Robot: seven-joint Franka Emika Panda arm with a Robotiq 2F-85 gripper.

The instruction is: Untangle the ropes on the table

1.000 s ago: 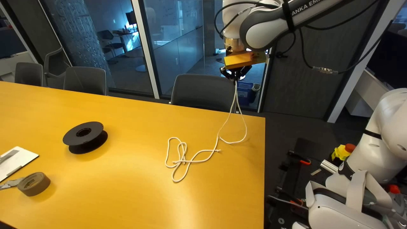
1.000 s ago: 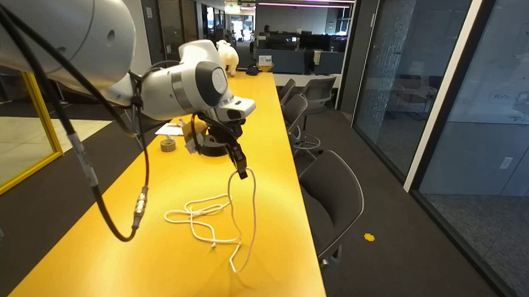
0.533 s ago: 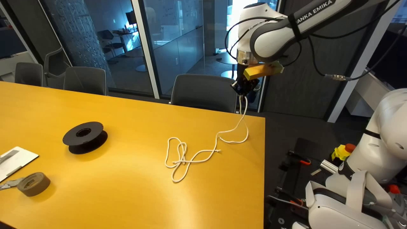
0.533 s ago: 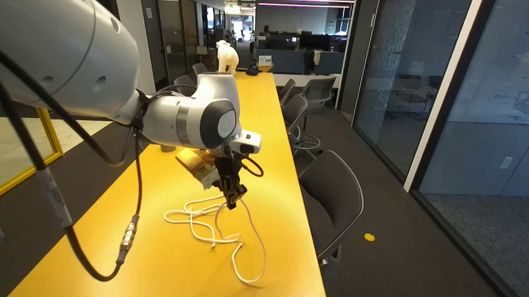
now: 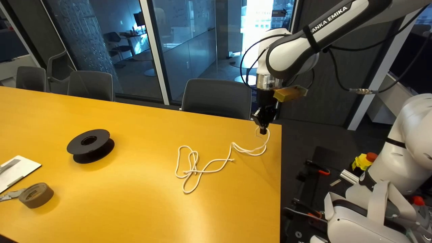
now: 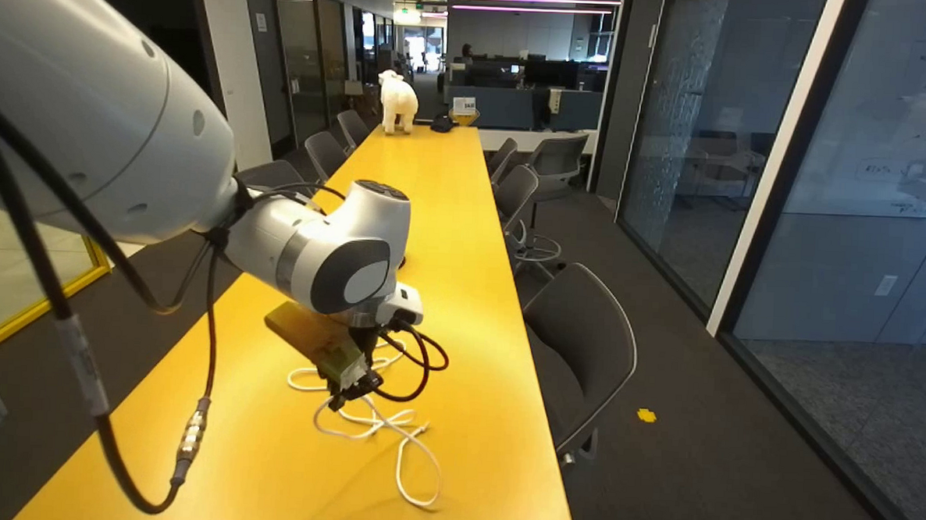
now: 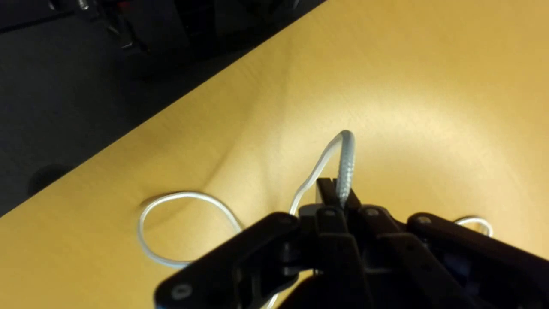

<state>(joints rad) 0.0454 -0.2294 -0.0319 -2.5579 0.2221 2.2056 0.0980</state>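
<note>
Can count one gripper [image 5: 263, 131] in both exterior views, clamped narrow around a length of the ropes [image 5: 193, 171] over the table [image 5: 145, 209], close to a corner, at two o'clock from the tangle. Cannot tell how many ropes to count; can trace several loops and crossings of thin cream cord, mostly lying on a smooth mustard-yellow surface. In the wrist view, can make out a braided weave, one arch of cord standing up between the black fingers [image 7: 327, 191], one rounded loop between eight and nine o'clock of them and one small curl between three and four.

Between nine and ten o'clock from the tangle, can count one black spool [image 5: 90, 148], round-flanged with a hole through the hub; between eight and nine, one brown-grey tape roll [image 5: 37, 200], squat and hollow; at eleven from that, one flat white straight-edged piece [image 5: 25, 167], cut off by the view's edge. In an exterior view, from past nine round to twelve, can count four dark-grey chairs [image 5: 217, 99] beyond the table, and at four, one white headset [image 5: 351, 222] with a curved strap.
</note>
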